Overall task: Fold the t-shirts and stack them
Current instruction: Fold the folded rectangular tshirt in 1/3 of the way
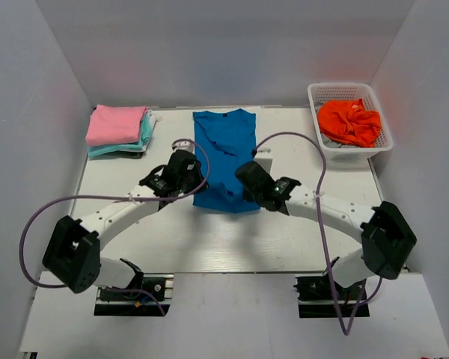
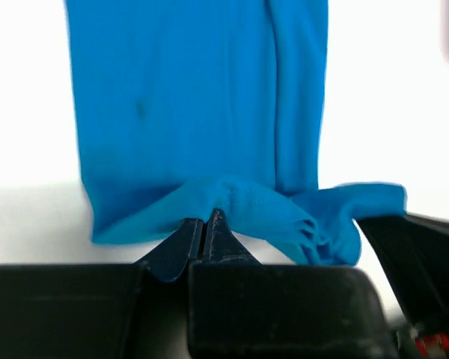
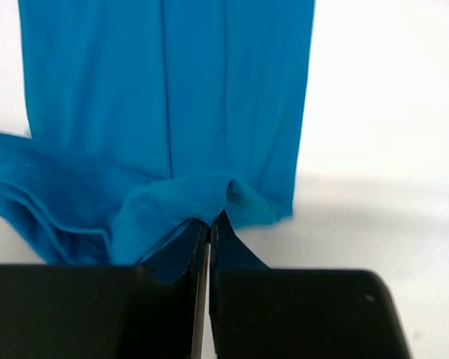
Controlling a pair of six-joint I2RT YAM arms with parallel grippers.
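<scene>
A bright blue t-shirt (image 1: pixel 223 149) with a dark collar lies lengthwise in the middle of the table, folded narrow, collar at the far end. My left gripper (image 1: pixel 192 182) is shut on its near hem at the left corner (image 2: pixel 209 198). My right gripper (image 1: pixel 243 182) is shut on the near hem at the right corner (image 3: pixel 202 202). Both hold the hem a little off the table, bunched between them. A pink t-shirt (image 1: pixel 116 123) lies folded on a pale teal one (image 1: pixel 127 147) at the far left. An orange-red t-shirt (image 1: pixel 349 121) lies crumpled in the basket.
A white lattice basket (image 1: pixel 320 93) stands at the far right corner of the white table (image 1: pixel 284 239). Purple cables loop from both arms over the table. Grey walls close in the sides and back.
</scene>
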